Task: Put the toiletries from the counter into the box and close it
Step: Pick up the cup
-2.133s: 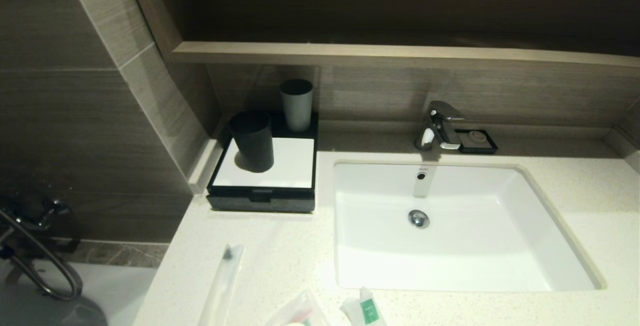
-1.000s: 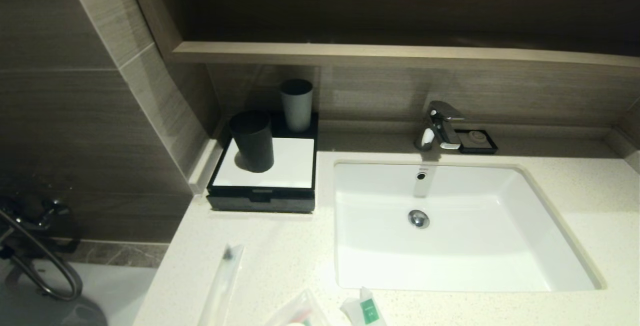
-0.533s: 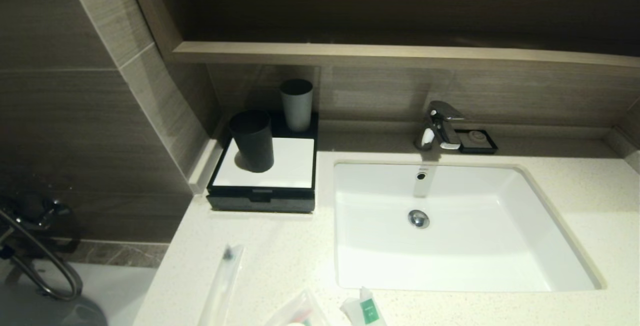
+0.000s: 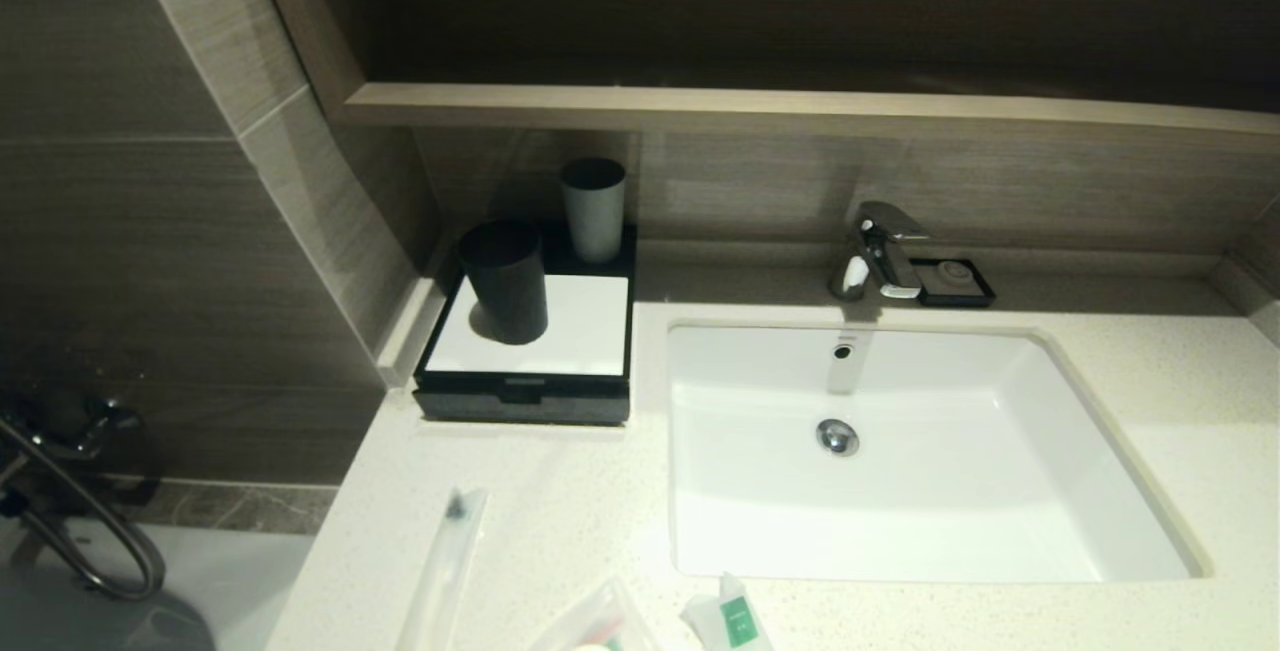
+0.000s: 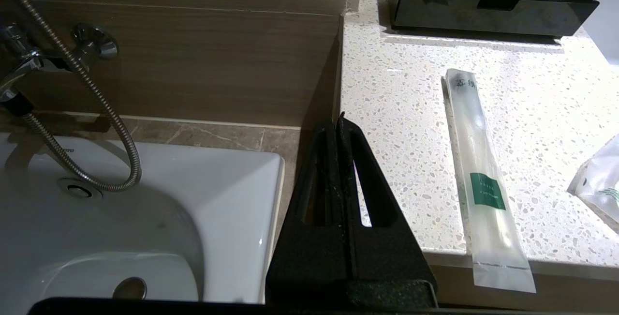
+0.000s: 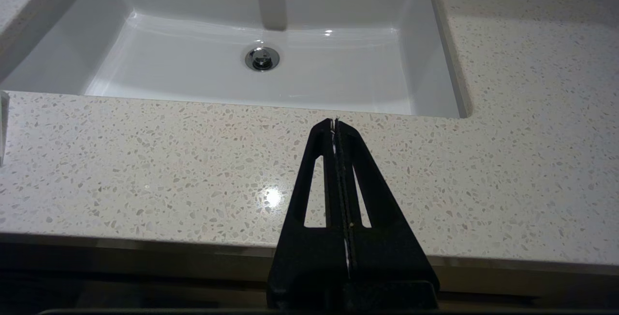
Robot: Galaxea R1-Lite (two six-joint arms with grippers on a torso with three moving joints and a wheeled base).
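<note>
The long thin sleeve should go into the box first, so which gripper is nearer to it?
Left. The left gripper, shut, hangs at the counter's near-left edge beside the long thin sleeve. The right gripper, shut, sits before the basin, with no sleeve in its view.

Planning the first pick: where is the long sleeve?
Head view: the sleeve lies on the counter's front-left edge, in front of the box, left of the clear pouch.

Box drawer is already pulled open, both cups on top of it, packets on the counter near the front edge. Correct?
Not quite: the drawer of the box is shut flush, as the head view shows. The rest holds: dark cup and grey cup stand on top, long sleeve and sachet lie on the counter.
</note>
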